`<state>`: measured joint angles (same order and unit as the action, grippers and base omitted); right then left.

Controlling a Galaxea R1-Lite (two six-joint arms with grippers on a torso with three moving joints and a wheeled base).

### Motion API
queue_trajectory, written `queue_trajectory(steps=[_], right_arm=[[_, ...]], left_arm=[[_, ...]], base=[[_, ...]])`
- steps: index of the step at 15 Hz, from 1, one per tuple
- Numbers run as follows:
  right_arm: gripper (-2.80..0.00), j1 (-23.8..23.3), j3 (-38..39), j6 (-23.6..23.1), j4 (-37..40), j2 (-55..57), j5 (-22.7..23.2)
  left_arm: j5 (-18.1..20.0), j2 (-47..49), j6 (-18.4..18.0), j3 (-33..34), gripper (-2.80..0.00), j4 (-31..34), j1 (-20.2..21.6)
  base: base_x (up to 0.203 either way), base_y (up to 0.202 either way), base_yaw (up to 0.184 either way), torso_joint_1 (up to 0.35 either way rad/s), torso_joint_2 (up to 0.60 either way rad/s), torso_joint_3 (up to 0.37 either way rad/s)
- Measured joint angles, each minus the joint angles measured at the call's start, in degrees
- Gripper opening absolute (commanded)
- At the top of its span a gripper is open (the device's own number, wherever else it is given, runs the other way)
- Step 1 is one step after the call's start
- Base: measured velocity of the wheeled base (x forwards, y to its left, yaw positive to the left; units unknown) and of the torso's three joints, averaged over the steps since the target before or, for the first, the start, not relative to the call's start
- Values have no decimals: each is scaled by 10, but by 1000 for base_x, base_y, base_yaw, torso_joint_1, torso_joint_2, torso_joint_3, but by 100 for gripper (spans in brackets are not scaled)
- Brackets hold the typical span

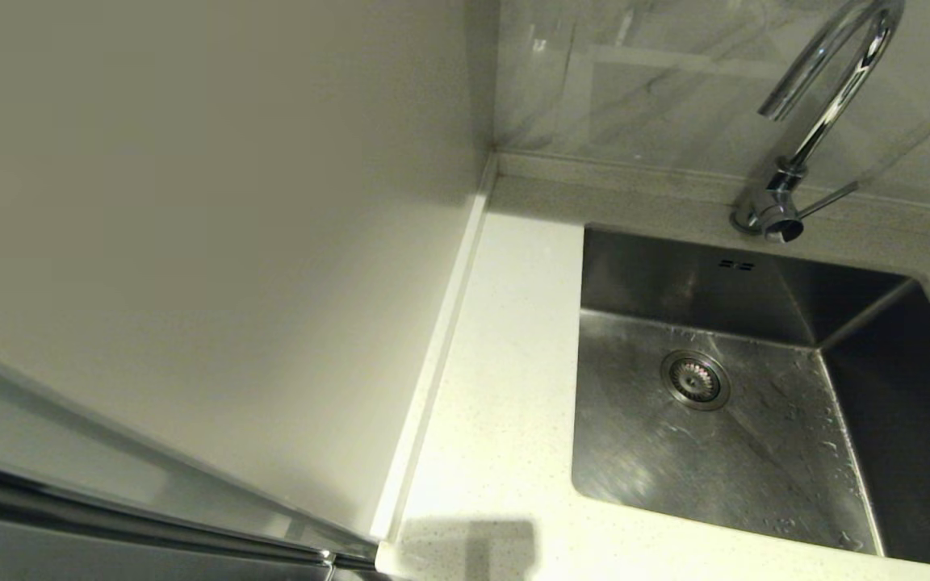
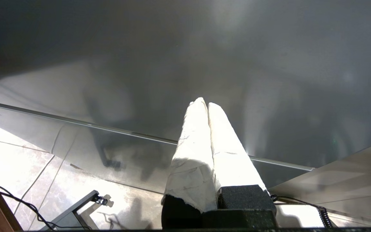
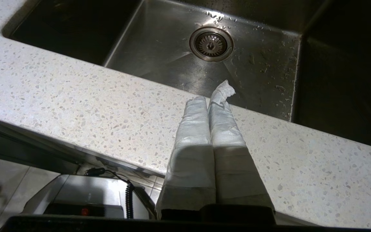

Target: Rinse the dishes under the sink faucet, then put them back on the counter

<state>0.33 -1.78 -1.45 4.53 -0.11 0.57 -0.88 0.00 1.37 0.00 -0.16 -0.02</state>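
Right gripper (image 3: 209,96) pressed shut, holding nothing, over the counter (image 3: 76,106) edge. Sink (image 3: 159,48) with drain (image 3: 211,44) just past those jaws. Left gripper (image 2: 204,103) shut too, by a grey panel (image 2: 204,58).

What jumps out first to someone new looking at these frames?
The bare steel sink with its round drain strainer fills the right of the head view, the chrome faucet arching behind it. No dishes show anywhere. The right gripper, white-wrapped fingers shut, hangs over the speckled counter at the sink's near edge.
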Motion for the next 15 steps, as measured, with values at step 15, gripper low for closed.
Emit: queue_trajectory(steps=[15], right_arm=[[-280, 0, 0, 0, 0, 0, 0]], left_arm=[[0, 0, 0, 0, -280, 0, 0]], base=[[0, 0, 0, 0, 0, 0]])
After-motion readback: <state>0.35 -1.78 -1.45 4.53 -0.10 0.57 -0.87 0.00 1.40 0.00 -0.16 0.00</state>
